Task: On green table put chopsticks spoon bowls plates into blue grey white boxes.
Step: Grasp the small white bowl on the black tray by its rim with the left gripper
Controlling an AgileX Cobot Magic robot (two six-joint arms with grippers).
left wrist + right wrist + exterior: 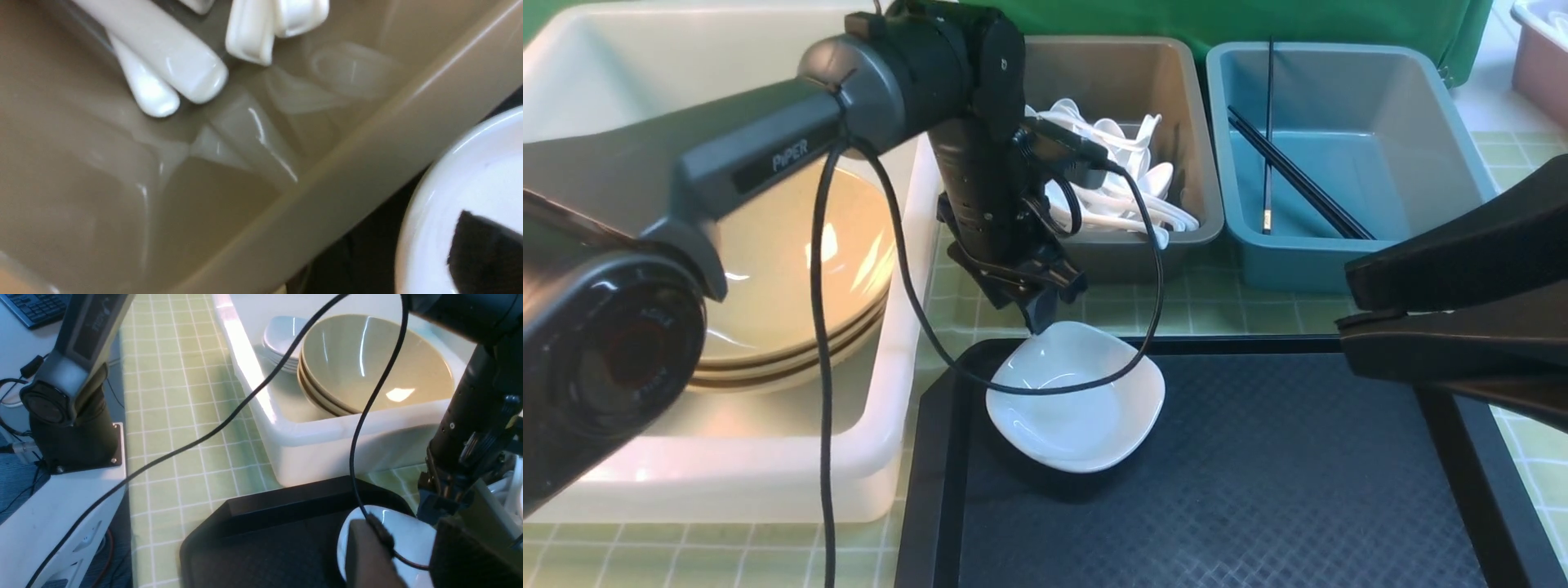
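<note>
**A:** Where's the plate?

**B:** The plate (1086,425) lies right way up at the far left of the tray (1258,490), just in front of the grey box (1111,73). It looks like glazed china. I'd expect it to be stiff, fairly light and slick, and likely to chip if dropped.

**A:** Where should it be held?

**B:** By the rim, since the thin raised edge is all a pinch can get round (the hollow offers nothing). Put one jaw inside and one outside, and squeeze firmly, because glaze slides.

**A:** Is the left gripper doing that?

**B:** The left gripper (1037,317) stands at the far rim, with one fingertip (486,253) over the hollow. I can't tell whether it is clamped or parted.

**A:** And the other?

**B:** The right gripper (1343,314) hangs over the tray's right side with its jaws a little apart, holding nothing.

**A:** Where should the plate go?

**B:** Probably into the white box (882,457) left of the tray, where the bowls (792,269) and other plates (282,339) are stacked. It should go down gently, since it's china on china.
</note>
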